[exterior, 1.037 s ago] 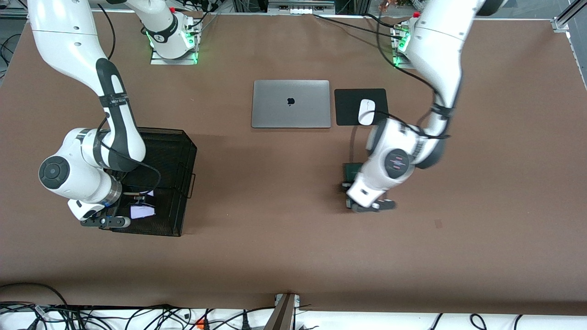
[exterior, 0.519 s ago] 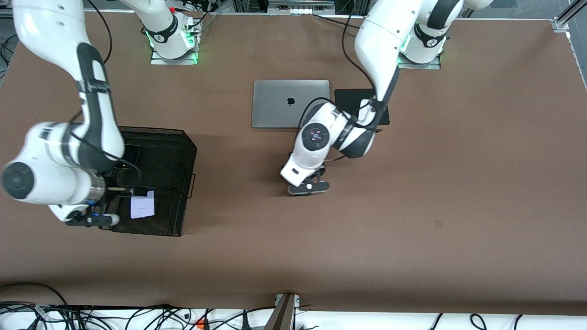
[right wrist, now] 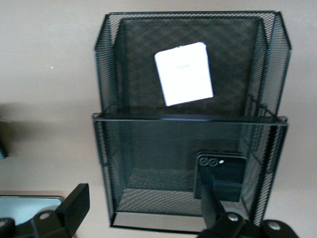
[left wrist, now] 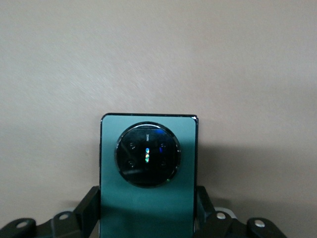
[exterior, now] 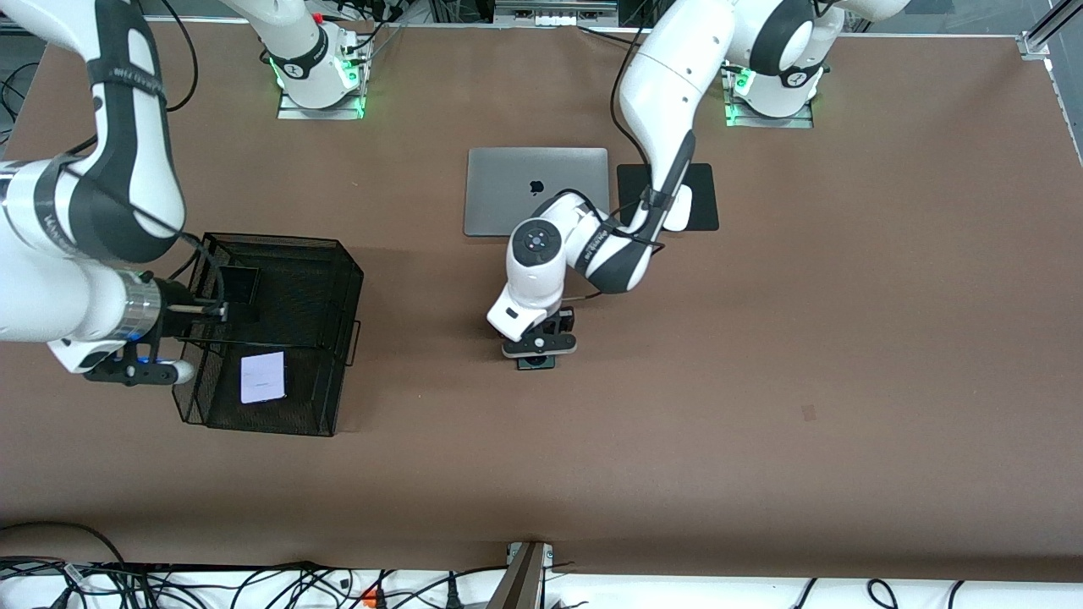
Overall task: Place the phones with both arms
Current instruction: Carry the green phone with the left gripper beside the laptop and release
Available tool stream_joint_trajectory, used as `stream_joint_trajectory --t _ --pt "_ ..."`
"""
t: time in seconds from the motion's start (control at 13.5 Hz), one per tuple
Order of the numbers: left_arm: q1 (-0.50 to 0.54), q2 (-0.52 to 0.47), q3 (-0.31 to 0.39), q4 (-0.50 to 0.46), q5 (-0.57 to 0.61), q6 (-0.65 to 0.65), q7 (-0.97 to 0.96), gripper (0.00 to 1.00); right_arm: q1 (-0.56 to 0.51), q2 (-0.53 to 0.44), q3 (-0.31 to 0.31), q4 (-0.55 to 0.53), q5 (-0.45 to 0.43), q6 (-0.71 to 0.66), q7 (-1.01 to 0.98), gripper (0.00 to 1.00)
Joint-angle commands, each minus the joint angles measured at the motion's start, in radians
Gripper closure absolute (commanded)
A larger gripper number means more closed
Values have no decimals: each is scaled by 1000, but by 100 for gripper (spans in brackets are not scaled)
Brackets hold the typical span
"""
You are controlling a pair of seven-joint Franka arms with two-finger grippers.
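The dark green phone (left wrist: 147,173), with its round camera ring, sits between the fingers of my left gripper (left wrist: 147,215), which is shut on its long edges. That gripper (exterior: 539,347) hangs over bare tabletop in the middle of the table, and only a sliver of the green phone (exterior: 536,363) shows under it. The black mesh basket (exterior: 338,279) holds the pale phone (exterior: 262,377) in its compartment nearer the front camera. The black phone (right wrist: 221,176) lies in the farther one. My right gripper (right wrist: 143,210) is open and empty, raised over the basket's edge.
A closed grey laptop (exterior: 536,191) lies toward the arms' bases. Beside it a black mouse pad (exterior: 704,216) carries a white mouse (exterior: 682,207), partly hidden by the left arm. Cables run along the table's front edge.
My left gripper has carried the green phone from beside the mouse pad toward the middle of the table. My right gripper has drawn up and away from the basket, leaving the pale phone lying inside.
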State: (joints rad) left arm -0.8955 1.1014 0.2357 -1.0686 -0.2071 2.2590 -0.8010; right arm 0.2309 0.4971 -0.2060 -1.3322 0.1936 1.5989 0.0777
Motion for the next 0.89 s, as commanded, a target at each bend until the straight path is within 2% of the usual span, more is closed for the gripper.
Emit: stream_joint_trajectory --t 0.0,0.07,0.22,0.37,0.52,0.67,0.81 --pt "-8 20 20 42 18 -6 -27 32 4 -22 14 -15 14 -10 37 1" --pt "-8 18 22 41 20 -6 -27 0 4 -20 14 -16 14 -10 37 1" --pt "-2 -7 36 39 31 -27 -20 0 4 -22 14 -19 14 -10 37 1" --pt "33 -59 39 39 28 -116 -12 0 7 -22 17 -19 14 -11 39 1" --pt "119 -156 18 18 17 -224 81 0 7 -23 72 -18 12 -23 86 1" --pt "183 -271 2 -92 12 -297 187 0 18 -23 157 -13 -2 -7 212 1" --pt "231 -381 4 -233 12 -297 287 0 82 -12 177 -9 -3 59 295 1"
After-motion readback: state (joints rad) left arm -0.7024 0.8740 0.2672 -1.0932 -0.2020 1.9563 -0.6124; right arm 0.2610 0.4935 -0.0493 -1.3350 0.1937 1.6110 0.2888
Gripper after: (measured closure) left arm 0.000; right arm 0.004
